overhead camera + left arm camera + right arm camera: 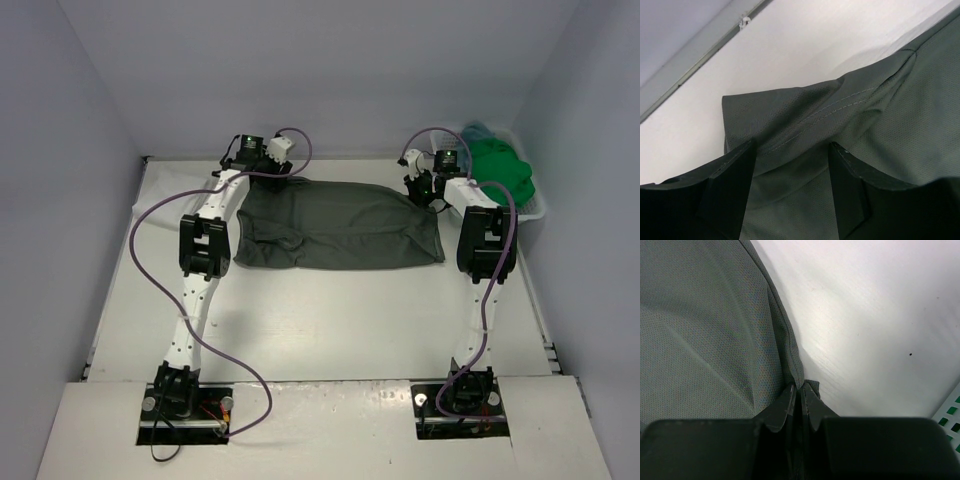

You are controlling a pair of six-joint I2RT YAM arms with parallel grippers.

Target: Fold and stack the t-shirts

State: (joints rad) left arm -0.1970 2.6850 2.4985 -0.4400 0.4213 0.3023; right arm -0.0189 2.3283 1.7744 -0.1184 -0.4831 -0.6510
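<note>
A dark grey t-shirt (340, 225) lies folded into a wide band across the far half of the table. My left gripper (258, 170) is over its far left corner, open. In the left wrist view the left gripper (791, 145) has its fingers wide apart, with a stitched hem of the grey shirt (900, 115) lying loose between and beyond them. My right gripper (422, 188) is at the far right corner. The right wrist view shows the right gripper (801, 387) shut on a pinch of the grey shirt's (700, 330) edge. A bright green t-shirt (502, 168) and a teal-blue one (478, 131) sit in the basket.
The white lattice basket (538, 208) stands at the far right, close to my right arm; its corner (951, 415) shows in the right wrist view. White table (330, 320) stretches in front of the shirt. A grey rail (700, 55) marks the table's far edge.
</note>
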